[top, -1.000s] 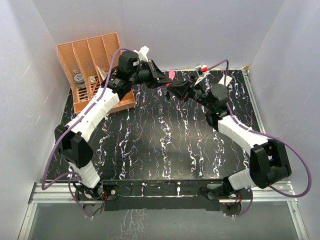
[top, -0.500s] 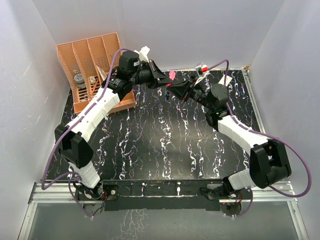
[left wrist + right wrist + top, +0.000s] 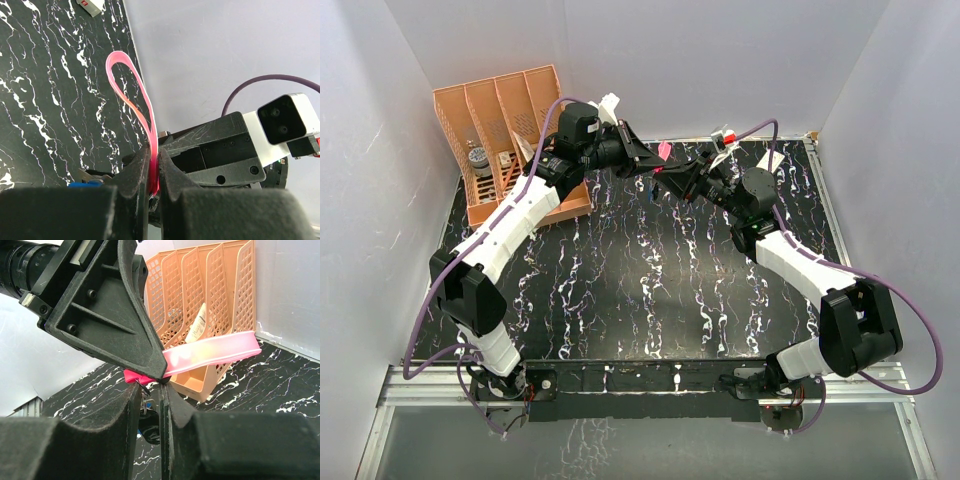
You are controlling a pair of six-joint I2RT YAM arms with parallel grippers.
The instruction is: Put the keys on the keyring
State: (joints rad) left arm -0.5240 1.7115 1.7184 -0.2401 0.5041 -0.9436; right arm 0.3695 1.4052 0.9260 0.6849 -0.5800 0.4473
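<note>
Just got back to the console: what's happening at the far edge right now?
The left end effector is clamped on the pink keyring strap, holding its loop in the air above the marbled table. The right end effector sits tip to tip with it, fingers close together around small metal parts with a blue piece beside them, probably a key. Whether any key is threaded on cannot be seen.

Glossy translucent pink rubbery keyring (image 3: 131, 95), smooth black white-veined marble-look tabletop (image 3: 45, 100), matt grainy black plastic left end effector (image 3: 152, 170), matt orange plastic mesh rack (image 3: 220, 295).
</note>
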